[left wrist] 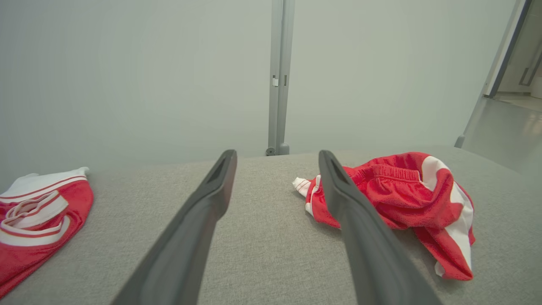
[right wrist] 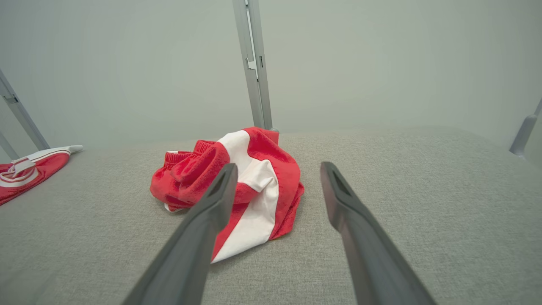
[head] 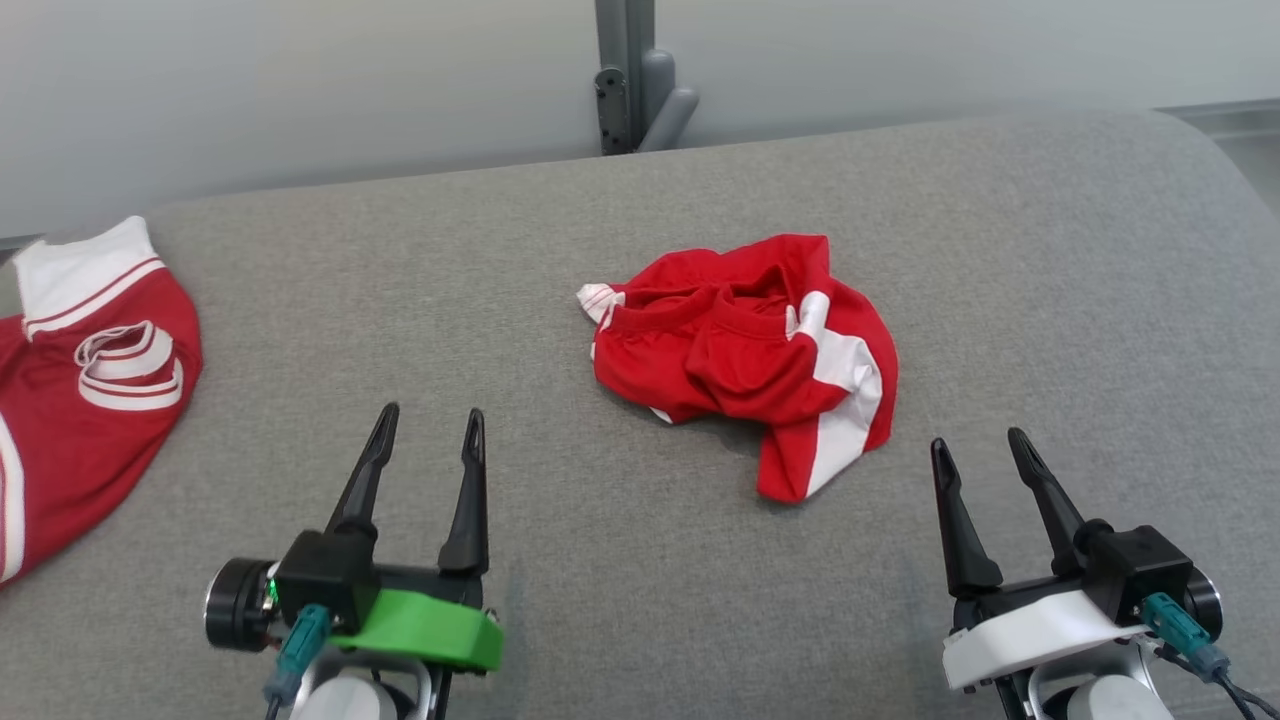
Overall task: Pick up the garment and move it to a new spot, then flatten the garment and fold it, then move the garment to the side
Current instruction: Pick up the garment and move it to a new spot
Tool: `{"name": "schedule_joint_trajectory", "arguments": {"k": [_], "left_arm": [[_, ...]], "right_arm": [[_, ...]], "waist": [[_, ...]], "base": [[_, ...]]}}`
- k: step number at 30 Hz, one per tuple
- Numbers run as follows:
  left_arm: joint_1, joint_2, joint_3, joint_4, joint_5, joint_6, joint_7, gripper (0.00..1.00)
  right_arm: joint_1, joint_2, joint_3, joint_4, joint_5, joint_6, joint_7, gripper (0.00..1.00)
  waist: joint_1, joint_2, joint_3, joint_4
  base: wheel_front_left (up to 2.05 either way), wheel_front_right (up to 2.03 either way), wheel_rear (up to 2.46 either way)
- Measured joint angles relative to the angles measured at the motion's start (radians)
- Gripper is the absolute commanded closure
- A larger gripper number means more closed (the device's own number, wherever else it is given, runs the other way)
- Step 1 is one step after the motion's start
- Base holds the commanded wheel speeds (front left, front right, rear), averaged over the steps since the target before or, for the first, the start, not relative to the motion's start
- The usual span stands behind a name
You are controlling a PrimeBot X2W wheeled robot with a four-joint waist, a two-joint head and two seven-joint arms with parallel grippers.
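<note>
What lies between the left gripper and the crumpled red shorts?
Only bare grey fabric surface separates the left gripper from the crumpled red shorts; the head view shows it.

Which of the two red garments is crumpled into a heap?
The middle garment, bunched up with a white panel showing; the left garment lies spread out.

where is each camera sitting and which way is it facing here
head view: on the head, looking down at the grey table and crumpled red shorts; left pincer and right pincer show, open.
left wrist view: low along its own fingers, shorts ahead right.
right wrist view: low along its own fingers, shorts ahead left.
shared: both wrist views catch the shorts, grey post and second red garment.
</note>
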Motion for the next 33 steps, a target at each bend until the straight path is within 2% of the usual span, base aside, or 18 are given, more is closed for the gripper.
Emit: {"name": "schedule_joint_trajectory", "arguments": {"k": [6,10,16,21,33], "left_arm": [[0.128,-0.027,0.095,-0.041,0.089,-0.013,0.0,0.0],[0.181,-0.044,0.141,-0.046,0.146,0.011,0.0,0.0],[0.236,-0.059,0.163,-0.044,0.154,0.013,0.0,0.0],[0.239,-0.064,0.158,-0.031,0.175,-0.003,0.0,0.0],[0.238,-0.065,0.151,-0.018,0.165,-0.008,0.0,0.0]], "right_arm": [[0.034,0.0,0.012,-0.008,-0.037,0.0,0.0,0.0],[0.055,0.0,0.014,-0.017,-0.045,0.0,0.0,0.0],[0.076,0.0,0.021,-0.016,-0.049,0.0,0.0,0.0],[0.081,0.0,0.028,-0.012,-0.049,0.0,0.0,0.0],[0.091,0.0,0.034,-0.001,-0.045,0.0,0.0,0.0]], "waist": [[0.0,0.0,-0.044,0.052],[0.0,0.0,-0.07,0.072],[0.0,0.0,-0.095,0.079],[0.0,0.0,-0.103,0.076],[0.0,0.0,-0.12,0.061]], "base": [[0.0,0.0,0.0],[0.0,0.0,0.0],[0.0,0.0,0.0],[0.0,0.0,0.0],[0.0,0.0,0.0]]}}
